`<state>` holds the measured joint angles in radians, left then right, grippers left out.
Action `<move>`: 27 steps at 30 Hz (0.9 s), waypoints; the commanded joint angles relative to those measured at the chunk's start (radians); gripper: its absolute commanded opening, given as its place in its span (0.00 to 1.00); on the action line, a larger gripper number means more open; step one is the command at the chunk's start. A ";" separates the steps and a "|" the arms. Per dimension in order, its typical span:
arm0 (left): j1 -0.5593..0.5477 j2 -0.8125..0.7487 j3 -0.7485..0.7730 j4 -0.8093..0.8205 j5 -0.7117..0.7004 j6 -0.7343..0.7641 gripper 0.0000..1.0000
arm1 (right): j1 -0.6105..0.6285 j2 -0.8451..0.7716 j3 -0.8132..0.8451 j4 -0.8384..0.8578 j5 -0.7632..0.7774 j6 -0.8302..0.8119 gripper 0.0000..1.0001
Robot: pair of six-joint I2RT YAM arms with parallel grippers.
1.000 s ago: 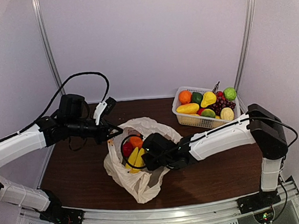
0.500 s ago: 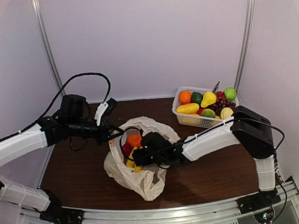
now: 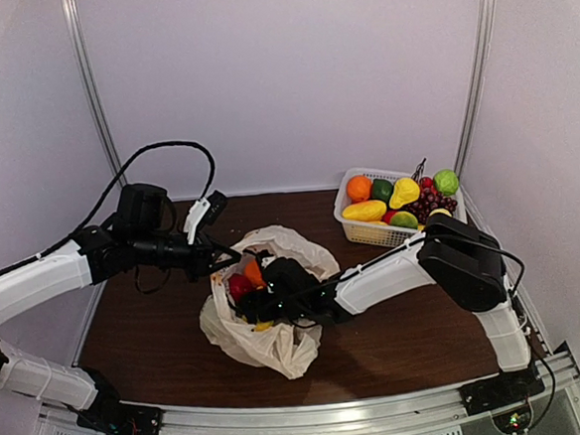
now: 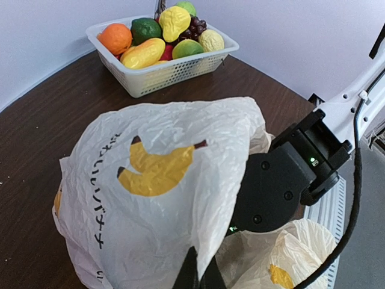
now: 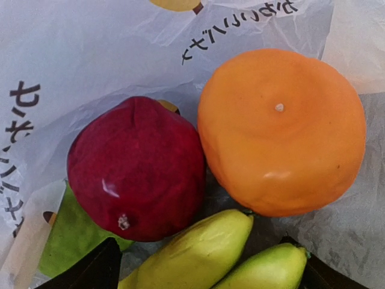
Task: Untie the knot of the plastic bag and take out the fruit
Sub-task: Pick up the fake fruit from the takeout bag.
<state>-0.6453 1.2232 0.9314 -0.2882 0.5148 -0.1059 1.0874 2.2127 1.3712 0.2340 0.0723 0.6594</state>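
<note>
Inside the plastic bag (image 3: 269, 346), my right gripper (image 5: 204, 274) gapes empty above the fruit (image 5: 135, 174); my left gripper (image 4: 196, 276) pinches the bag.

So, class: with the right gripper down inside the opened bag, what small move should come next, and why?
Probably lower the right gripper a little and close on the banana bunch. Its jaws stand wide open with the bananas between them, next to the red fruit and the orange, and the left gripper pinches the plastic bag so its mouth is open.
</note>
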 commanded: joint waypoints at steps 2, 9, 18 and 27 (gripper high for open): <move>-0.005 0.006 0.006 0.031 0.017 0.005 0.00 | -0.018 0.063 0.044 -0.033 -0.022 -0.016 0.84; -0.005 -0.003 0.003 0.029 0.003 0.005 0.00 | -0.021 0.029 0.046 -0.065 -0.001 -0.036 0.42; -0.005 -0.006 0.003 0.029 -0.006 0.003 0.00 | -0.021 -0.096 -0.008 -0.072 0.061 -0.109 0.15; -0.005 -0.004 0.006 0.019 -0.048 0.001 0.00 | -0.007 -0.247 -0.106 -0.065 0.154 -0.257 0.12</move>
<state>-0.6453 1.2232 0.9314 -0.2878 0.5007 -0.1062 1.0695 2.0483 1.3052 0.1761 0.1402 0.5022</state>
